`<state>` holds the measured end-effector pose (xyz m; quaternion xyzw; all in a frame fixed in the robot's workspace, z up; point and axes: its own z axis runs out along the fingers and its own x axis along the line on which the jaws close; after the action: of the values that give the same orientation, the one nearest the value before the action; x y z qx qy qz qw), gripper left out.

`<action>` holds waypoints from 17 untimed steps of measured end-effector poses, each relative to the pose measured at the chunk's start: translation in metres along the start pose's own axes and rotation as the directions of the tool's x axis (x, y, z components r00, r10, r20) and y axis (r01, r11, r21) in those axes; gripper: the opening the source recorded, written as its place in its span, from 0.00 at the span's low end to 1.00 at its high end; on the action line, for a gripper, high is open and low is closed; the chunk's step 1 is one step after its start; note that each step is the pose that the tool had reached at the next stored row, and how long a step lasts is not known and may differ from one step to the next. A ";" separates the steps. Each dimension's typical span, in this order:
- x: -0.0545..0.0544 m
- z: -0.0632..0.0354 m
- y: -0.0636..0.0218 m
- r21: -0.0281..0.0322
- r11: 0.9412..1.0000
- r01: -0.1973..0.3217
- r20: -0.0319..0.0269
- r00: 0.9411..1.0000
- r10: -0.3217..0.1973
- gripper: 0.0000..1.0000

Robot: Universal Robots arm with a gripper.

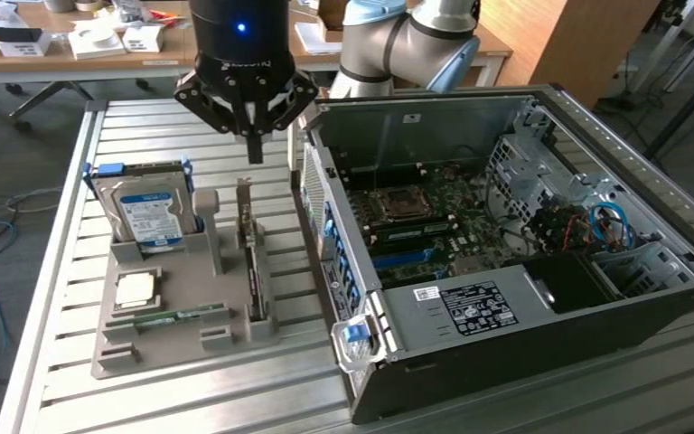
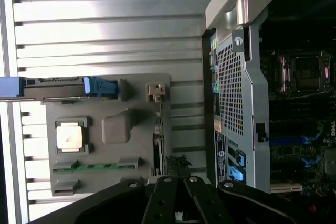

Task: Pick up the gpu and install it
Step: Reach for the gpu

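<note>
Surface: slatted aluminium table [image 1: 202, 398]. Cluttered desks run along the top of the exterior view, with a wooden panel at its upper right.

Grey holder tray [image 1: 160, 348] sits at the lower left of the exterior view. Parts on it:
- hard drive [image 1: 148, 212], upright in blue rails at the far end
- processor chip [image 1: 136, 289], flat in a square pocket
- green memory stick [image 1: 178, 316], lying nearer the front edge
- gpu [image 1: 254, 271], on edge in a slot along the tray's right side, metal bracket end farthest from the camera. Seated, untouched.

Open computer case [image 1: 323, 208] lies on its side just beside the tray and fills the right half of the exterior view. Motherboard exposed.

Gripper [image 1: 254, 154], upper centre of the exterior view: hangs above the bracket end of the gpu with a clear gap below it. Fingers drawn together to a point, nothing between them.

Wrist view: gripper [image 2: 177, 169] sits over the thin edge of the gpu [image 2: 159, 129], tray beside the case wall.
</note>
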<state>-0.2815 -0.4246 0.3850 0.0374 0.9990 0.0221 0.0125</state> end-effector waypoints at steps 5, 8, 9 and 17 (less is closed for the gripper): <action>0.000 -0.0002 -0.0039 0.000 1.000 0.000 0.000 1.000 0.000 0.11; 0.000 -0.0002 -0.0045 0.000 1.000 0.000 0.000 1.000 0.000 0.11; 0.000 -0.0002 -0.0046 0.000 1.000 0.000 0.000 1.000 0.000 0.11; 0.001 -0.0006 -0.0121 0.000 1.000 0.000 0.000 1.000 0.000 0.11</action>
<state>-0.2829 -0.4366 0.3851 0.0374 0.9990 0.0221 0.0125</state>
